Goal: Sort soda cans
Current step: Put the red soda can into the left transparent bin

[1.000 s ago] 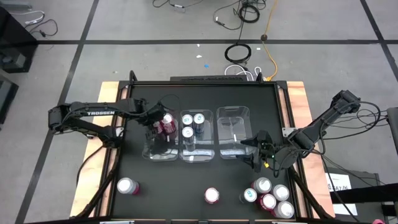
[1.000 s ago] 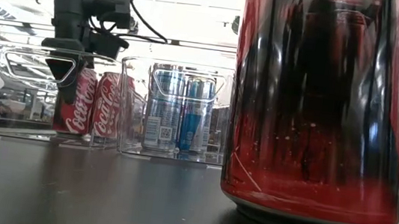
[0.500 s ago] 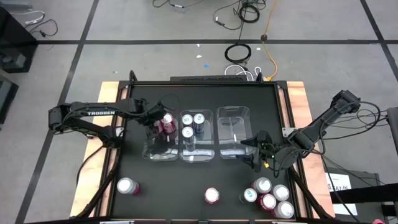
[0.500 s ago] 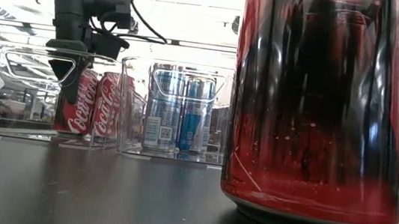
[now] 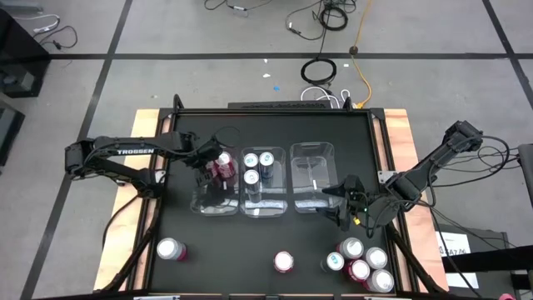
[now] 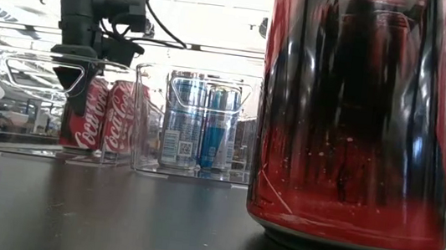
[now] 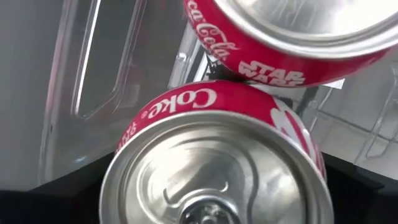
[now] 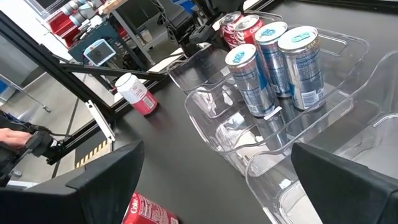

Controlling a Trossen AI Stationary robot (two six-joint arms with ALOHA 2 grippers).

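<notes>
High view shows the left hand over the leftmost clear bin, where two red Coke cans stand; its jaws are still around one of them, so a drop-off seems nearly finished. Three blue cans fill the middle bin. The right hand, open and empty, waits near the right-hand cluster of cans. Next likely comes lifting out without clipping the bin wall, then fetching a loose can from the tabletop.
</notes>
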